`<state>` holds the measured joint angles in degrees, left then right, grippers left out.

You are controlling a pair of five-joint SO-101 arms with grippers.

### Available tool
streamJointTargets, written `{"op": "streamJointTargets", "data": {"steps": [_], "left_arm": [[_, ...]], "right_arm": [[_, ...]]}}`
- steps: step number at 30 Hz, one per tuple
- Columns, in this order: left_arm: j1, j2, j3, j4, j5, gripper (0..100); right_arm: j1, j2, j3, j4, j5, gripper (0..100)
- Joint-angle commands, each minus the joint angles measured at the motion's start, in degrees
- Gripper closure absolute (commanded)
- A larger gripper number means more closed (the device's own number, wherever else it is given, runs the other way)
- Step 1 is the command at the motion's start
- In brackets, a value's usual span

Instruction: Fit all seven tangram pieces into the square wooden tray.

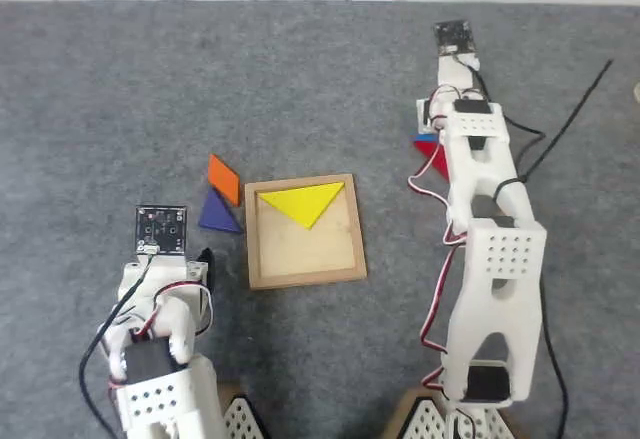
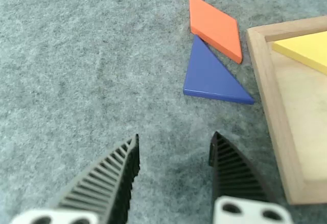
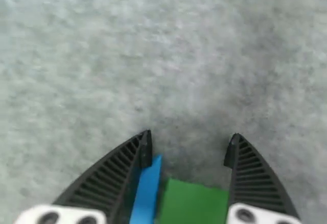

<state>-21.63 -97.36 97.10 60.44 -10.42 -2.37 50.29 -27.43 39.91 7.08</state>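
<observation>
Wrist hardware hides most of the left gripper from above; its own camera shows the jaws spread over bare grey carpet, holding nothing, the left arm folded short at the near edge. Just ahead lie an orange parallelogram and a blue triangle, touching at a corner (both on the carpet). Next sits the square wooden tray, holding one yellow triangle flat against its far wall. Farther right, the right arm stretches far out, covering part of a red piece. The right gripper stands with jaws apart, a blue piece and a green piece between them, both cut off by the frame.
</observation>
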Motion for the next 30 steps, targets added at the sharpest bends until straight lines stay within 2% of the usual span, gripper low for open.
{"op": "streamJointTargets", "data": {"steps": [1, 8, 14, 22, 30], "left_arm": [[0.1, -0.6, -0.3, 0.2, -0.4, 78], [0.1, -0.6, -0.3, 0.2, -0.4, 78], [0.1, -0.6, -0.3, 0.2, -0.4, 78], [0.1, -0.6, -0.3, 0.2, -0.4, 78], [0.1, -0.6, -0.3, 0.2, -0.4, 78]], "right_arm": [[2.2, -1.4, -3.3, 7.3, -0.4, 75.4], [0.7, -5.2, -3.3, 29.8, -0.4, 75.4], [-2.5, -6.1, -3.3, 43.5, 4.8, 75.4], [-4.3, -12.4, -1.3, 49.6, 4.7, 75.4], [-5.1, -30.3, 12.8, 49.7, 5.3, 75.4]]}}
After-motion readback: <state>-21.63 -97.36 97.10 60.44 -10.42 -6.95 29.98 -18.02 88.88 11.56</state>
